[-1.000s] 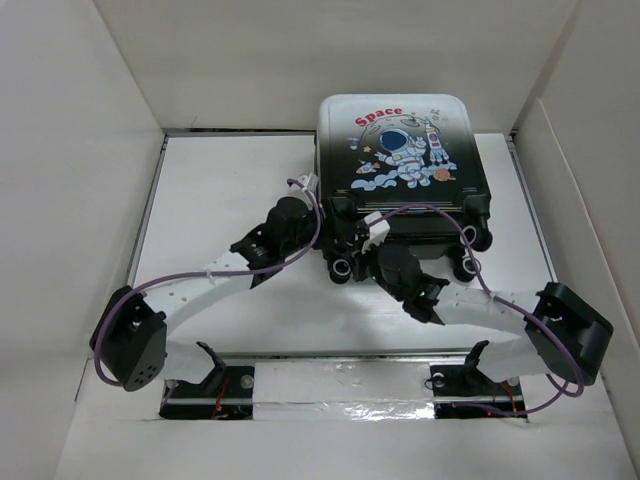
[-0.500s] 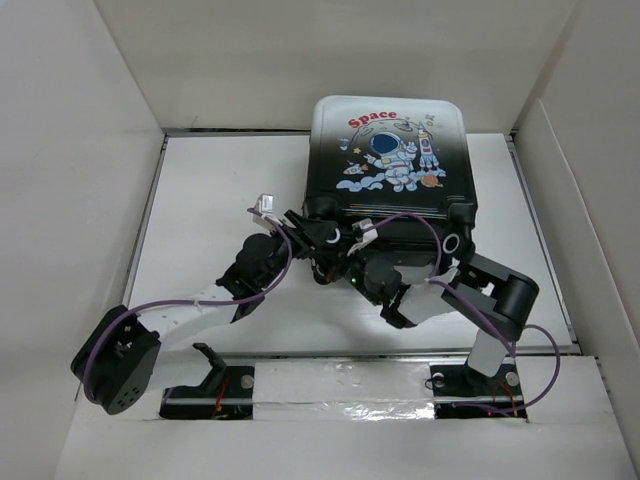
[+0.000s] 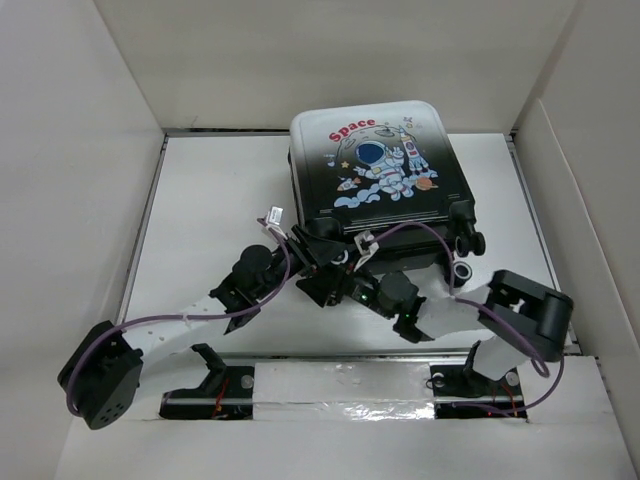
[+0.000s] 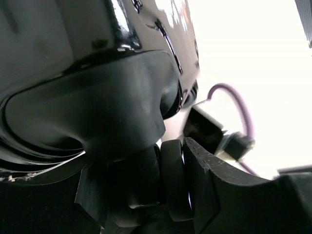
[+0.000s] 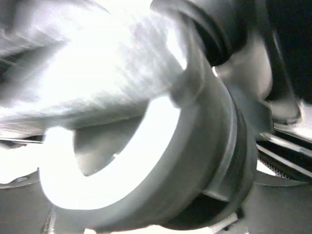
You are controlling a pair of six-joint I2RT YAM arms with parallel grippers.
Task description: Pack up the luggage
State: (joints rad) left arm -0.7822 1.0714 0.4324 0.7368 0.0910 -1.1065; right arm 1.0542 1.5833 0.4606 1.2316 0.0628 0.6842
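The luggage [image 3: 375, 165] lies closed, printed shell up, at the far middle of the table [image 3: 220, 190] — wheels toward the arms. The left gripper [image 3: 308, 243] is half-closed, fingers clamped either side of the near-left wheel [image 4: 168, 180]. The right gripper [image 3: 335, 288] sits just beside it — wrist view blurred, jaws mostly open.

A white table [image 3: 210, 220] was enclosed by white panels: a back wall [image 3: 330, 60], a left panel [image 3: 70, 200] and a right panel [image 3: 595, 200]. A strip of silver tape [image 3: 340, 410] was laid along the table's near edge.
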